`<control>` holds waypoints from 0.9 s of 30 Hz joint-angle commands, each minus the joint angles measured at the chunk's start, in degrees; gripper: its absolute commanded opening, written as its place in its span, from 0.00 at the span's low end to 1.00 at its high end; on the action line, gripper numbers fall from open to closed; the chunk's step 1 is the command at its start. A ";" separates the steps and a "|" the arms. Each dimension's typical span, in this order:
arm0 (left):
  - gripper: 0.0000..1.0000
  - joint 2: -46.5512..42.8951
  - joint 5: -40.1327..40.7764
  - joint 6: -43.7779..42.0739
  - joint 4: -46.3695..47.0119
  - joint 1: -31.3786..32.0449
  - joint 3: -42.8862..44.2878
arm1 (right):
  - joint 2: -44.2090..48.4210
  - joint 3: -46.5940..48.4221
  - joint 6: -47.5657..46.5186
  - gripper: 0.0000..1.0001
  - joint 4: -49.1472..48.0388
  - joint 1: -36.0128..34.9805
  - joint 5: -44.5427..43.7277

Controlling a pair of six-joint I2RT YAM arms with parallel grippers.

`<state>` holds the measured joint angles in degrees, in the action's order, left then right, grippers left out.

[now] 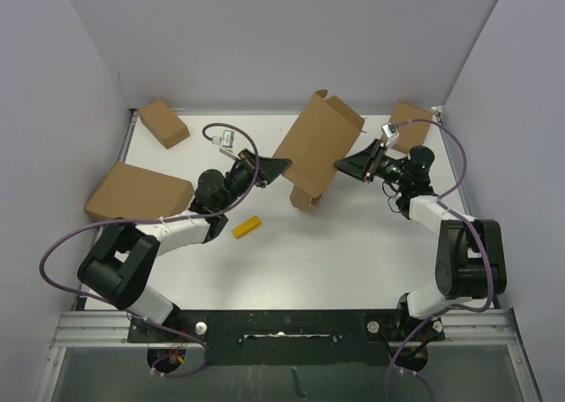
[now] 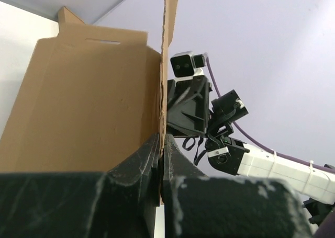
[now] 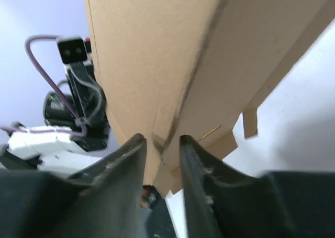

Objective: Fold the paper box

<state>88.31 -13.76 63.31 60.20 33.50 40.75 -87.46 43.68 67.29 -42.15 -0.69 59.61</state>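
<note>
The paper box [image 1: 315,150] is a brown cardboard mailer, partly folded, held tilted above the table at the back middle, with a flap hanging at its lower end. My left gripper [image 1: 281,166] is shut on the box's left edge; in the left wrist view the jaws [image 2: 161,144] pinch a thin cardboard wall [image 2: 89,102]. My right gripper [image 1: 340,166] is opening at the box's right edge; in the right wrist view its fingers [image 3: 160,144] are partly open around a folded corner of the box [image 3: 157,49].
A small yellow block [image 1: 247,226] lies on the white table in front of the left arm. Closed cardboard boxes stand at the far left [image 1: 163,122], left [image 1: 139,194] and far right [image 1: 409,124]. Grey walls enclose three sides.
</note>
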 commanded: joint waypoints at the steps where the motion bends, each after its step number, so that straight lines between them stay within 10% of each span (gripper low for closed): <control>1: 0.00 -1.68 -2.37 0.15 3.75 -2.18 1.30 | 3.10 1.97 -6.23 0.46 -3.48 0.80 4.41; 13: 0.00 -6.92 -14.49 2.26 -11.05 -15.69 0.32 | 12.81 10.35 -65.16 0.65 46.69 4.58 9.96; 27: 0.00 -5.30 -21.50 -7.54 -20.72 -19.52 3.42 | -0.11 13.26 -73.73 0.65 58.66 6.91 -2.64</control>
<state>84.71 -32.25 59.68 39.94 14.41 40.25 -87.44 54.87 -2.76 14.31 6.44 59.61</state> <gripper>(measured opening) 0.018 0.652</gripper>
